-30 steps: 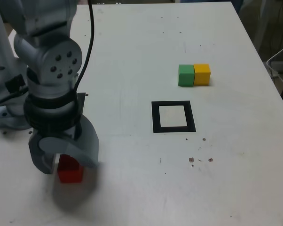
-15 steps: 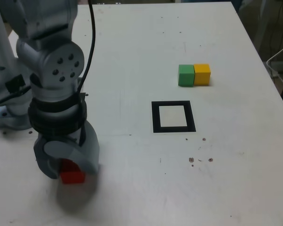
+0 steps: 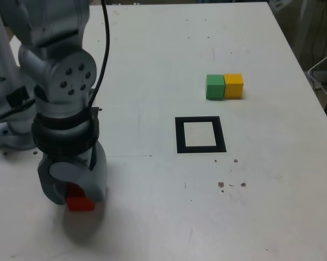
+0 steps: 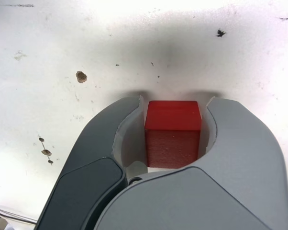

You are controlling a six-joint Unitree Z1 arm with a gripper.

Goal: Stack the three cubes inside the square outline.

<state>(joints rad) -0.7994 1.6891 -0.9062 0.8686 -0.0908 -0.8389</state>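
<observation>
Gripper closed on red cube, one jaw against each side. Ref = square. Red cube: exterior view's left of the square and nearer the camera, well apart from it, partly hidden by the jaws. Green cube and yellow cube: behind the square, toward the exterior view's right, touching side by side, green nearer the square. All three cubes outside the square.

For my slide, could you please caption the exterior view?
The gripper surrounds the red cube, while green and yellow cubes sit beyond the square outline.
</observation>
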